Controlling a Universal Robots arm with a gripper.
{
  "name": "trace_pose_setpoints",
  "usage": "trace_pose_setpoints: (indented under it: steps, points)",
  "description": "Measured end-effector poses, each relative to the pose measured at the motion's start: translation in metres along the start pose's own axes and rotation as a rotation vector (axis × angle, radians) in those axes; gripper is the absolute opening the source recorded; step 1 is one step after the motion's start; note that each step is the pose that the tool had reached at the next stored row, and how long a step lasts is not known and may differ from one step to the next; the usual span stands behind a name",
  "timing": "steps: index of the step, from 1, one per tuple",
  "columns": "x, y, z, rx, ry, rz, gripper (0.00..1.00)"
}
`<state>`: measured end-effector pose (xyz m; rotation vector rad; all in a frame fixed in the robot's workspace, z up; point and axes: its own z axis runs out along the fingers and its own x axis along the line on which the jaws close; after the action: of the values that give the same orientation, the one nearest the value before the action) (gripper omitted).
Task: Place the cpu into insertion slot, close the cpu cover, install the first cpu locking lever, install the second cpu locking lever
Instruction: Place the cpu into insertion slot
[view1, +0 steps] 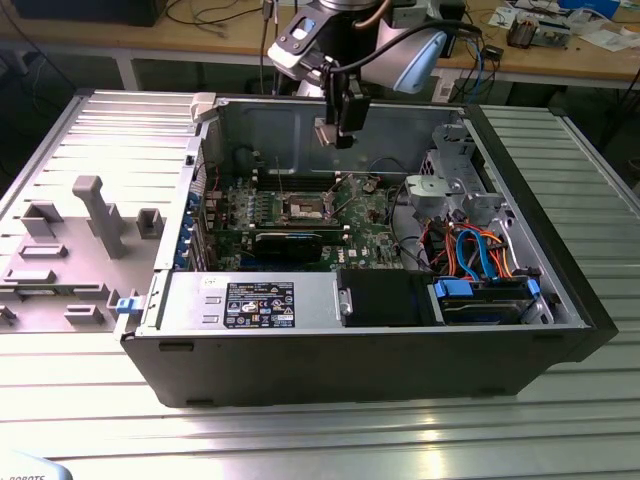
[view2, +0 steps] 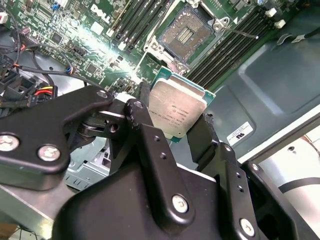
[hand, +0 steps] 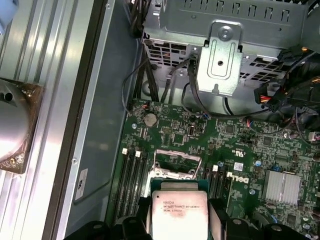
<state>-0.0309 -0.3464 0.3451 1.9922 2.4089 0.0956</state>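
My gripper (view1: 343, 132) hangs inside the open computer case, above the green motherboard (view1: 365, 225). It is shut on the cpu (view2: 177, 111), a small square chip with a pale silver-tan face, pinched by its edges between two black fingers (view2: 142, 112). In the first wrist view the cpu (hand: 179, 212) sits just short of the insertion slot (hand: 177, 162). The insertion slot (view2: 186, 35) lies uncovered, showing a dark contact field inside a silvery rim. A thin wire lever (view2: 240, 32) sticks out beside it. Whether the silvery frame around the slot is the raised cpu cover I cannot tell.
Rows of slim memory slots (view2: 225, 50) flank the socket. A long black card (view1: 290, 243) lies in front of it. A metal drive cage (view1: 455, 185) with orange and blue cables (view1: 470, 250) fills the exterior view's right. A grey fixture tray (view1: 70, 250) stands left of the case.
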Motion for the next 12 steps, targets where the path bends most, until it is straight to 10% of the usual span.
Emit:
trace_pose_setpoints:
  steps: [12]
  points:
    - [0.0023,-0.0128,0.0018,0.0001,-0.0004,0.003,0.54]
